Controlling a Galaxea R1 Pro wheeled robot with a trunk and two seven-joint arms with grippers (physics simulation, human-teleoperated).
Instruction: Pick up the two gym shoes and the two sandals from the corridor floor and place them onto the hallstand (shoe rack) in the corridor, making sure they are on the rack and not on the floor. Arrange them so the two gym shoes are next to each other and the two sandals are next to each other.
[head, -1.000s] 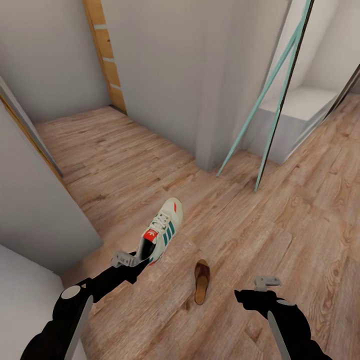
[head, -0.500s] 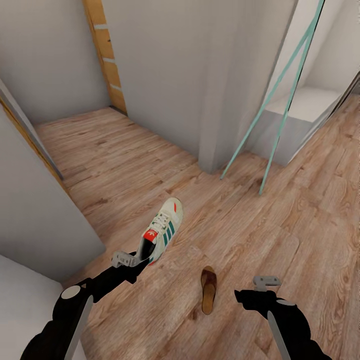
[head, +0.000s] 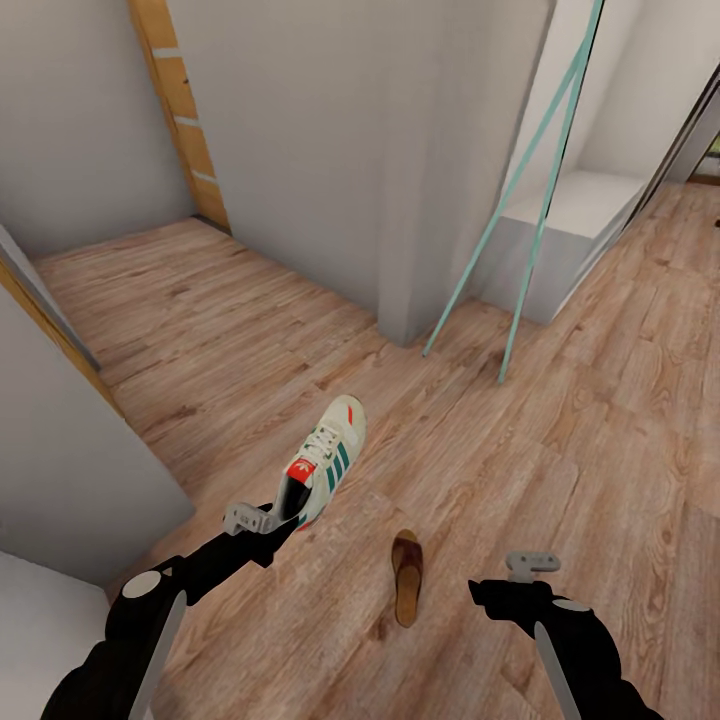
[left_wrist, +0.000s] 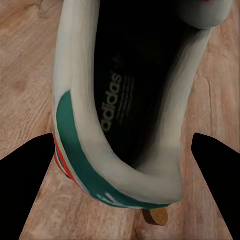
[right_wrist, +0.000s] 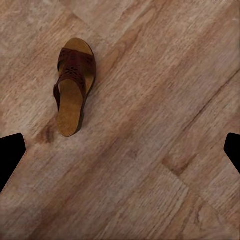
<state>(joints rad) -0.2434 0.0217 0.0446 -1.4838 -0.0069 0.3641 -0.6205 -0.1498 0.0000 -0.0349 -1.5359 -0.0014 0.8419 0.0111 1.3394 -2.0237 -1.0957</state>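
Note:
One gym shoe (head: 328, 458), cream-white with green stripes and a red tongue mark, hangs above the corridor floor (head: 560, 470). My left gripper (head: 278, 517) is shut on its heel end. In the left wrist view the shoe's dark insole (left_wrist: 125, 95) lies between the two black fingers (left_wrist: 27, 170). One brown sandal (head: 406, 589) lies flat on the planks between my arms. It also lies on the planks (right_wrist: 73, 92) in the right wrist view, off to one side of the open right gripper (head: 531, 566). I cannot tell whether the pale low unit (head: 585, 215) at the back right is the hallstand.
A grey wall corner (head: 400, 300) juts out ahead. Two teal-edged slanted poles (head: 520, 190) lean in front of the pale unit. A grey panel (head: 70, 440) stands close on my left, and an orange door frame (head: 175, 110) is at the back left.
The whole view has shifted, so the camera moved; walls and floor slid left in the picture. Both arms keep their pose, the left still holding the shoe. The sandal stays on the floor.

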